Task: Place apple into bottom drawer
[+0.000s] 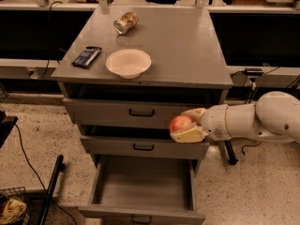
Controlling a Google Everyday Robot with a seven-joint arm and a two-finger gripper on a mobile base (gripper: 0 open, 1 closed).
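Observation:
The apple [181, 123], red-orange with a pale patch, sits between the cream fingers [188, 136] of my gripper [186, 125]. The gripper is shut on it and reaches in from the right on a white arm, in front of the top drawer. The bottom drawer [140, 187] is pulled open below it, a wide plain grey box with nothing inside. The apple hangs above the drawer's right rear part.
On the grey cabinet top [187, 46] stand a white bowl [128, 62], a crushed metal can [125, 22] and a dark flat packet [86, 56]. The top drawer [136, 111] and middle drawer [140, 146] are slightly ajar. A black pole [50, 191] leans at the lower left.

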